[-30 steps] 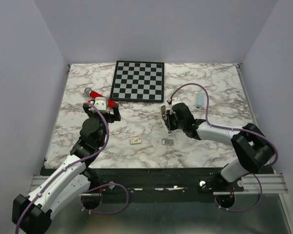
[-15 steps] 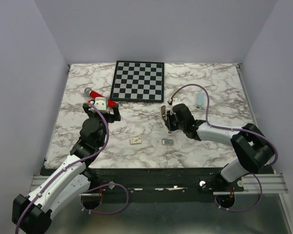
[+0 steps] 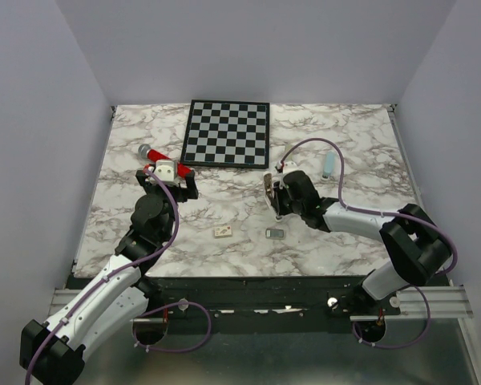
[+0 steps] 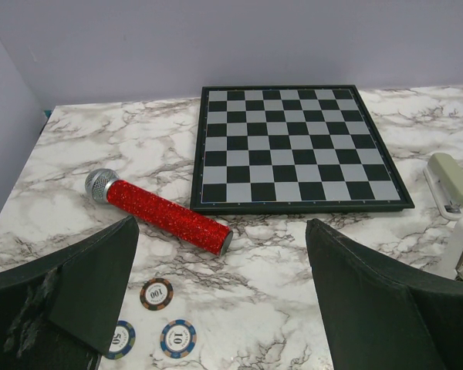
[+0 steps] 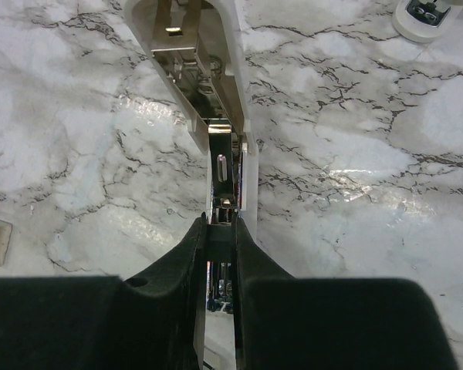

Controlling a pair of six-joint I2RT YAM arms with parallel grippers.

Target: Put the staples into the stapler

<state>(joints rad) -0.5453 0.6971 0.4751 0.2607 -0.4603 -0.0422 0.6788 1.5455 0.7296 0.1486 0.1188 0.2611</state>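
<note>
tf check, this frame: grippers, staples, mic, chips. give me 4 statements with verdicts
1. The right gripper is shut on the stapler. True.
2. The staples sit inside the stapler. False: they lie on the table, apart from it.
3. The left gripper holds the red microphone. False: it is open and empty; the microphone lies on the table by the chessboard.
4. Poker chips lie on the table. True.

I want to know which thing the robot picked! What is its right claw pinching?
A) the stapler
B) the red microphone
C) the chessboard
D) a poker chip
A: in the right wrist view, the right claw is shut on the stapler, which is flipped open with its metal track showing.
</note>
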